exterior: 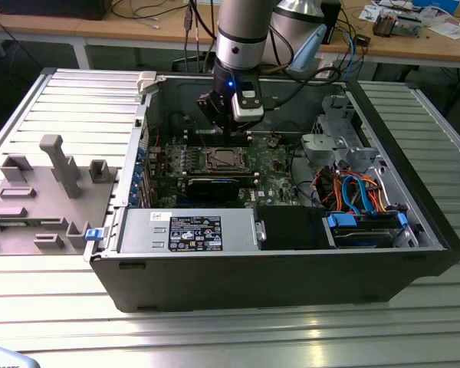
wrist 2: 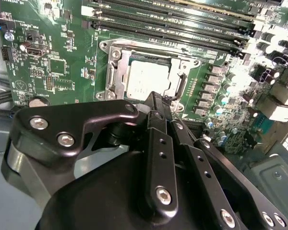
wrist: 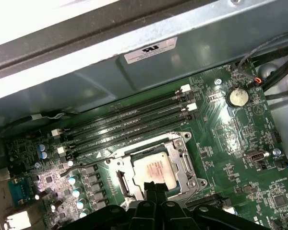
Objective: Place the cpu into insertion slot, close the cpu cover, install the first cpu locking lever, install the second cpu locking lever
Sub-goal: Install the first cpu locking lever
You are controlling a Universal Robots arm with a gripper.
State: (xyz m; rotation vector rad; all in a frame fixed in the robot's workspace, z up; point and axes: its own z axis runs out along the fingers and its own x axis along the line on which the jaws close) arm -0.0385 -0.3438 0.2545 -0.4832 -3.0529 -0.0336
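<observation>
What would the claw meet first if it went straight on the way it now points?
Most likely the cpu cover closed over the cpu, right below the claw; the remaining gap is unclear.

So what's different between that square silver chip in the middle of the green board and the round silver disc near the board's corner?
The cpu is square and flat, seated in a metal-framed socket; the coin battery is round and sits in a small black holder. The cpu is clearly the larger of the two. The end effector hovers right by the cpu, while the coin battery lies well away from it. Both have shiny metal tops and sit on the same green motherboard.
</observation>
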